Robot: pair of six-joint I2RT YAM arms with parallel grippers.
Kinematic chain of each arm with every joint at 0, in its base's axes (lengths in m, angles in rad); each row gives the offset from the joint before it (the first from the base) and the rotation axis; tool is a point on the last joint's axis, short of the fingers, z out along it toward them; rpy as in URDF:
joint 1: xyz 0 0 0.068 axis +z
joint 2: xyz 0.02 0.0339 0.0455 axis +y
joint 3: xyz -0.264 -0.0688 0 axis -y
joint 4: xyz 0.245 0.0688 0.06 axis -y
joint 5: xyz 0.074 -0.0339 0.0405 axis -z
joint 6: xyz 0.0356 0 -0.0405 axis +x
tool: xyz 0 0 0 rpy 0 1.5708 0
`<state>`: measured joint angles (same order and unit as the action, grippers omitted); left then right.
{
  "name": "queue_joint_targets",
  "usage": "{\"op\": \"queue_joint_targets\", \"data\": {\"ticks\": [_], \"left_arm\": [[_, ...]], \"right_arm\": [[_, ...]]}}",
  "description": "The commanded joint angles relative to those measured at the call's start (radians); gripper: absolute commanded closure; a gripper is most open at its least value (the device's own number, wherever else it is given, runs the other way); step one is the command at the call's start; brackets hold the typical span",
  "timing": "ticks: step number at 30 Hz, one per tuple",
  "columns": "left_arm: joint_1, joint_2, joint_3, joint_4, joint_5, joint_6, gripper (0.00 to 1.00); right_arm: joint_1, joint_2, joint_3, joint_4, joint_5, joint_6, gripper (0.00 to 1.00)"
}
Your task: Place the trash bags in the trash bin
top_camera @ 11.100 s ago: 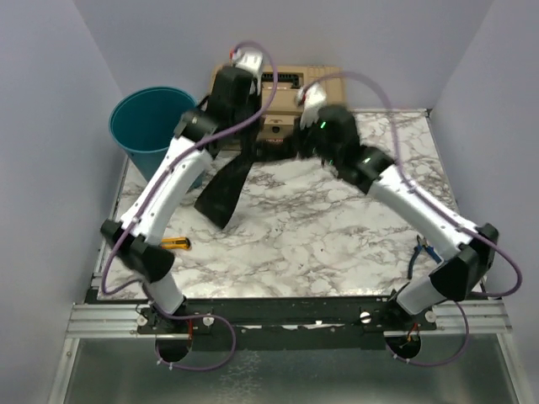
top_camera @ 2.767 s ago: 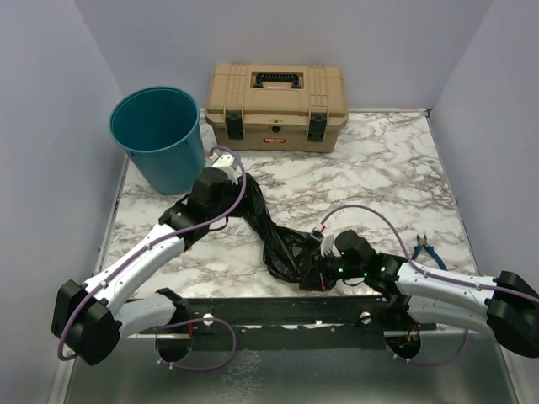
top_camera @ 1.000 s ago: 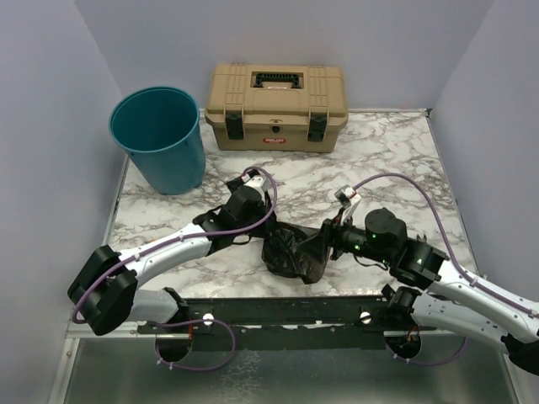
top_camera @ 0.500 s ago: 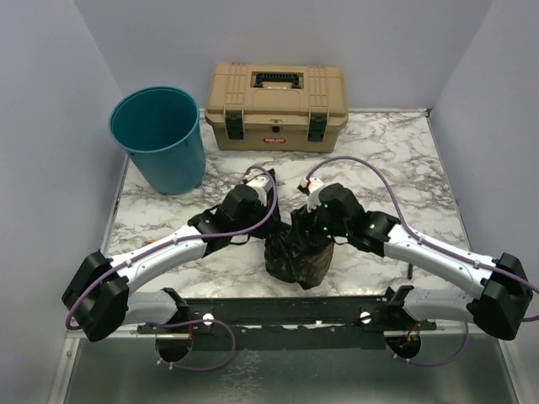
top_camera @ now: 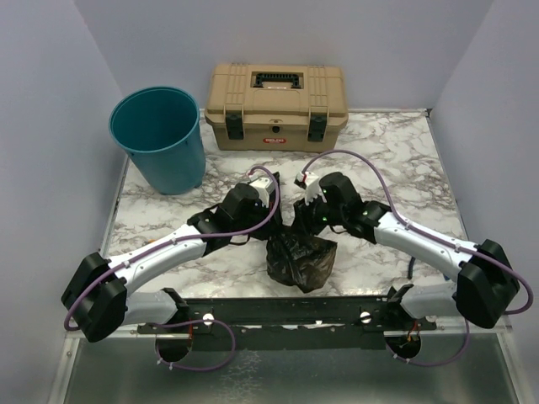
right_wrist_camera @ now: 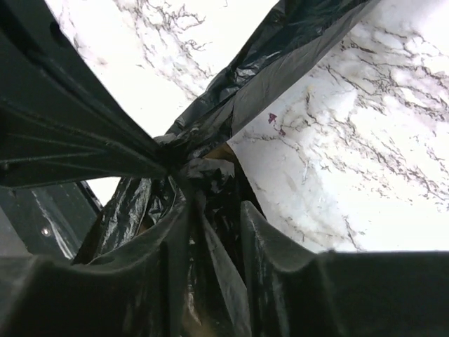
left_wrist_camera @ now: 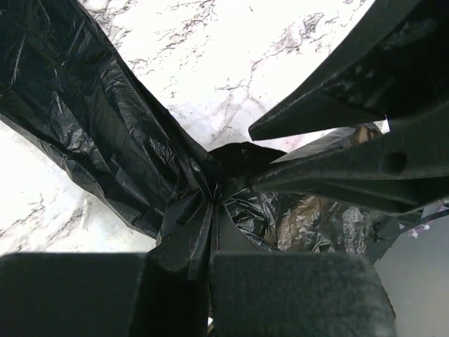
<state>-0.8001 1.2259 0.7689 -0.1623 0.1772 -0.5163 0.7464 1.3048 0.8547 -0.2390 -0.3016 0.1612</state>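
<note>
Black trash bag (top_camera: 299, 261) — bunched on the table (top_camera: 379, 160), well apart from the bin (top_camera: 168, 168), to its near right. Grip — left gripper (left_wrist_camera: 210, 228) pressed tight on the film; right gripper (right_wrist_camera: 212, 210) straddling a fold, hold uncertain. Nearer the bin: left arm (top_camera: 160, 248).

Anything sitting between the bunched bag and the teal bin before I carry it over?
Nothing visible: bare marble tabletop lies between the trash bag and the trash bin at rear left. The tan toolbox stands right of the bin, off that line. Only the left arm itself lies along it.
</note>
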Motion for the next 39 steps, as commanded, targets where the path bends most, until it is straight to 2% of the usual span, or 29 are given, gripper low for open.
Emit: {"op": "queue_joint_targets", "data": {"ticks": [1, 3, 4, 9, 13, 17, 20, 21, 24, 26, 29, 34, 37, 39], "left_arm": [[-0.003, -0.018, 0.028, -0.015, 0.027, 0.020, 1.00], [-0.004, -0.015, 0.029, -0.016, 0.022, 0.020, 1.00], [-0.004, -0.013, 0.029, -0.019, 0.013, 0.020, 1.00], [-0.002, -0.026, 0.025, -0.072, -0.054, 0.034, 1.00], [0.000, -0.031, 0.020, -0.087, -0.071, 0.038, 1.00], [0.000, -0.029, 0.025, -0.088, -0.074, 0.033, 0.98], [-0.001, -0.021, 0.033, -0.088, -0.052, 0.042, 0.98], [0.000, -0.018, 0.037, -0.088, -0.047, 0.048, 0.98], [0.000, -0.007, 0.048, -0.085, -0.012, 0.063, 0.98], [0.000, -0.005, 0.054, -0.086, 0.003, 0.071, 0.98], [-0.001, -0.006, 0.059, -0.085, 0.031, 0.085, 0.98], [0.000, -0.008, 0.060, -0.086, 0.053, 0.095, 0.99], [0.000, -0.013, 0.062, -0.091, 0.060, 0.096, 0.99], [0.000, -0.021, 0.059, -0.091, 0.061, 0.091, 0.99]], "right_arm": [[-0.018, 0.017, 0.022, 0.056, -0.105, -0.021, 0.73], [-0.018, 0.017, 0.002, 0.079, -0.127, -0.005, 0.93], [-0.019, 0.017, -0.008, 0.086, -0.119, 0.010, 0.99], [-0.019, -0.031, -0.094, 0.090, 0.102, 0.137, 0.99], [-0.019, -0.121, -0.172, 0.156, 0.087, 0.196, 1.00], [-0.020, -0.184, -0.191, 0.151, 0.129, 0.214, 1.00], [-0.020, -0.173, -0.184, 0.170, -0.005, 0.188, 0.99], [-0.020, -0.158, -0.174, 0.177, -0.055, 0.184, 0.95], [-0.019, -0.090, -0.129, 0.182, -0.165, 0.158, 0.63], [-0.020, -0.046, -0.100, 0.179, -0.210, 0.126, 0.49], [-0.019, 0.008, -0.065, 0.169, -0.233, 0.087, 0.43], [-0.019, 0.070, -0.014, 0.146, -0.288, 0.006, 0.41], [-0.020, 0.061, 0.046, 0.007, -0.218, -0.051, 0.40], [-0.019, 0.014, 0.029, 0.001, -0.175, -0.071, 0.35]]}}
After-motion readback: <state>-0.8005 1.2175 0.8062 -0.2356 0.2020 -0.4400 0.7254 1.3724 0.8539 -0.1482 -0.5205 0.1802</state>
